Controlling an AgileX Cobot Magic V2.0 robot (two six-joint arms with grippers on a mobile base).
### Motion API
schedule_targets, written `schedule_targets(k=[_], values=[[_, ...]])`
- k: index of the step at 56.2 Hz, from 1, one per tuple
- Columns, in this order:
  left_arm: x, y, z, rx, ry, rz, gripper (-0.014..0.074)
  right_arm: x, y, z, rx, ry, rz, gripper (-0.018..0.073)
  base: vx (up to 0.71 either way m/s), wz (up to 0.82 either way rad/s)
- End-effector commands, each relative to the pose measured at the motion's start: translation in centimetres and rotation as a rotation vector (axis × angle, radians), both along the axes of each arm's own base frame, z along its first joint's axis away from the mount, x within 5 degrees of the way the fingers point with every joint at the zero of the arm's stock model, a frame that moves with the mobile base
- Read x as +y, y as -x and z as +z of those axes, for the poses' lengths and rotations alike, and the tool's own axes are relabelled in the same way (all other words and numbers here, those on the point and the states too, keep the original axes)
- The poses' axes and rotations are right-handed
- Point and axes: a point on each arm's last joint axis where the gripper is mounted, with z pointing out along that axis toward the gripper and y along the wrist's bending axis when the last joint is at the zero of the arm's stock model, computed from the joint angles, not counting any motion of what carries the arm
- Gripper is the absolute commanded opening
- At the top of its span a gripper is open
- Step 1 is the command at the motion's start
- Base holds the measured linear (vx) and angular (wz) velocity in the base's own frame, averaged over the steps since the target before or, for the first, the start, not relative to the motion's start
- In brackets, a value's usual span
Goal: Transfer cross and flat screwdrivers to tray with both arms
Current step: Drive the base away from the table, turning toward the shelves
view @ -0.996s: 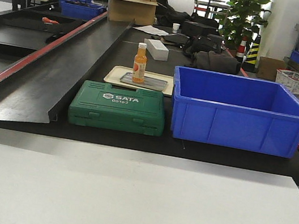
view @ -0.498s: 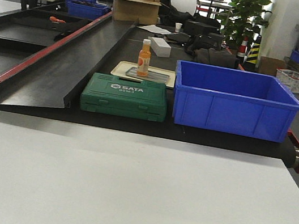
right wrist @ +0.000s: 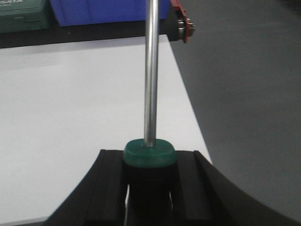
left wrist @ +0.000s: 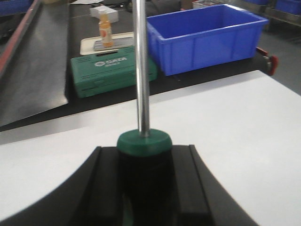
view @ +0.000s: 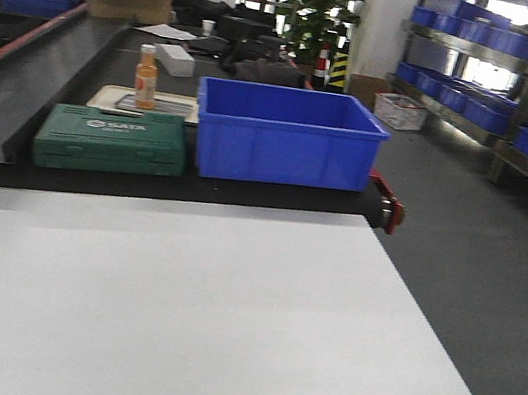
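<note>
Spanning the lower frame: white flat tabletop (view: pixel 175 304). Upper centre behind it, blue plastic bin (view: pixel 282 150); left of that, green plastic tool case (view: pixel 112 139); behind the case, beige flat tray (view: pixel 103 98) w/ orange bottle (view: pixel 146 77) standing on it. Left end effector (left wrist: pixel 143 188) clamps a green-handled steel-shaft screwdriver (left wrist: pixel 144 141). Right end effector (right wrist: pixel 149 197) grips a second green-handled screwdriver (right wrist: pixel 150 153) near the tabletop's right edge. Both well apart from tray; tip types: can't tell.
</note>
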Motion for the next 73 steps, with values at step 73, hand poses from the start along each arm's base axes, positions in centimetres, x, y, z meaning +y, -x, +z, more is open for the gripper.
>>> schedule_targets(k=[73], values=[[-0.02,0.47,1.96,-0.127,0.03,0.012,0.0003,-0.06,0.29,2.25,-0.144,0.008,0.004,-0.001,-0.04,-0.63]])
